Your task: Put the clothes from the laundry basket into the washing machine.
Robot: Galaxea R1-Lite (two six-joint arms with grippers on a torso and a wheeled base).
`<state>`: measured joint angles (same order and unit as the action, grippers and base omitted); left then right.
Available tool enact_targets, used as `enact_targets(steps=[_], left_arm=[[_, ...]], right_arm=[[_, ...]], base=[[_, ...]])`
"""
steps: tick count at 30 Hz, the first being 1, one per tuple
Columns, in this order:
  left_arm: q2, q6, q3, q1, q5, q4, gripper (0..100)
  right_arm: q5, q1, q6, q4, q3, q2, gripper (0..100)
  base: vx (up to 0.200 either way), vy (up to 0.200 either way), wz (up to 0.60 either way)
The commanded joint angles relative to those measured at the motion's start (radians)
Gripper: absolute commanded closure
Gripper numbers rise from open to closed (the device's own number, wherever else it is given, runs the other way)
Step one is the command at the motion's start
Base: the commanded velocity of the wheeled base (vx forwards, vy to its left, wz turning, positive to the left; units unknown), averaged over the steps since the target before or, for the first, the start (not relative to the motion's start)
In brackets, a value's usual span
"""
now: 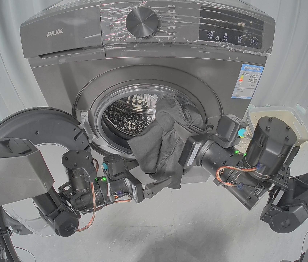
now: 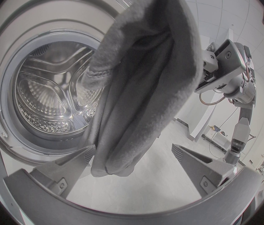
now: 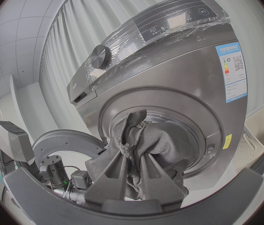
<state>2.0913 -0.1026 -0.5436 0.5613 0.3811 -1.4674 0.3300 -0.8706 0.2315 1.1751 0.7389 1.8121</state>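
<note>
Garment (image 1: 165, 135): one dark grey piece, bunched, hanging in front of the right half of the washing machine (image 1: 70, 77) mouth. Its upper folds are level with the opening. Its lower end trails outside, below the rim. None of it rests in the drum (image 1: 132, 117) yet.

Right gripper (image 3: 134, 157): fingers closed on a wad of the garment near its top, cloth bulging out on both sides of them. The high grip probably lets the bulk be pushed through the opening first, with the tail following.

Left gripper (image 1: 158, 187): jaws spread wide, pinching nothing, held low before the machine under the hanging tail. In the left wrist view the cloth end dangles between the two fingers. I read this as the start of a grip, the fingers closing to take hold of the tail so it does not snag on the rim.

Door (image 1: 33, 128): swung fully out to the robot's left, clear of both arms, so the mouth is unobstructed.

Laundry basket (image 1: 288, 117): pale, perforated, on the floor just beside the machine on the robot's right, behind the right arm; contents cannot be judged.

Step in hand, by my judgement: inserting this garment. Risk: the tail drapes over the lip.
</note>
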Motion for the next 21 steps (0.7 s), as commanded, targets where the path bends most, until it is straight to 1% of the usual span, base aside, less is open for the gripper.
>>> enact_targets(steps=[1,2,3,10,13,15,19,21], left_arm=[[0.016,0.000,-0.007,0.009,-0.007,-0.005,0],[0.018,0.000,-0.007,0.011,-0.013,-0.011,0],[0.023,0.000,-0.007,0.014,-0.018,-0.019,100],[0.030,-0.003,-0.010,0.031,-0.022,-0.053,100],[0.024,-0.006,-0.002,0.037,-0.041,-0.073,100],[0.015,-0.006,0.007,0.045,-0.044,-0.076,100],[-0.028,0.006,0.054,0.060,-0.045,-0.076,100],[-0.071,0.011,0.106,0.075,-0.044,-0.076,100]], right_arm=[[0.000,-0.001,0.000,0.001,-0.004,-0.002,100],[0.000,-0.001,0.002,0.001,-0.006,-0.002,100],[0.000,-0.001,0.002,0.001,-0.006,-0.002,100],[-0.002,-0.001,0.002,0.001,-0.009,-0.002,100],[-0.002,0.001,0.002,0.001,-0.010,-0.002,100],[-0.002,0.001,0.002,0.001,-0.010,0.000,100],[-0.003,0.004,0.003,0.001,-0.010,0.003,100],[-0.005,0.007,0.003,0.001,-0.016,0.007,100]], base=[[0.000,0.000,0.00],[0.000,0.000,0.00],[0.000,0.000,0.00],[0.000,0.000,0.00],[0.000,0.000,0.00],[0.000,0.000,0.00],[0.000,0.000,0.00],[0.000,0.000,0.00]])
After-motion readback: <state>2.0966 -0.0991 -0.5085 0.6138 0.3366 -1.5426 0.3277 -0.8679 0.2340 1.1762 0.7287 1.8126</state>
